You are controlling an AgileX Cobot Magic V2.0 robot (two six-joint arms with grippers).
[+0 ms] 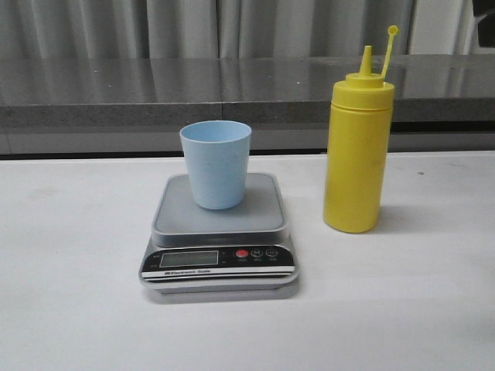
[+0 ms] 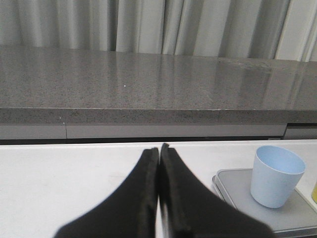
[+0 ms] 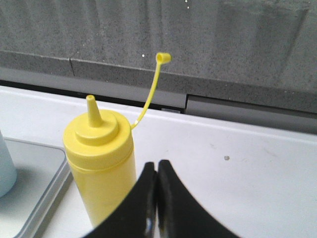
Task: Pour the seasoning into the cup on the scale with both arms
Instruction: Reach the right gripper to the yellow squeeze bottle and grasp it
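Note:
The pale blue cup [image 1: 216, 163] stands upright on the silver-grey scale [image 1: 220, 232] at the table's middle. The tall yellow seasoning bottle [image 1: 356, 158] stands upright on the table to the scale's right, its nozzle uncovered and its tethered cap [image 1: 393, 31] sticking up. Only a bit of my right arm shows in the front view, at the top right corner. My left gripper [image 2: 159, 148] is shut and empty, left of the cup [image 2: 275, 175] and scale [image 2: 242, 191]. My right gripper [image 3: 156, 165] is shut and empty, close beside the bottle [image 3: 101, 163].
A grey stone ledge [image 1: 232, 89] runs along the back of the white table [image 1: 77, 309], with pale curtains behind it. The scale's black front panel [image 1: 219, 259] with a red button faces me.

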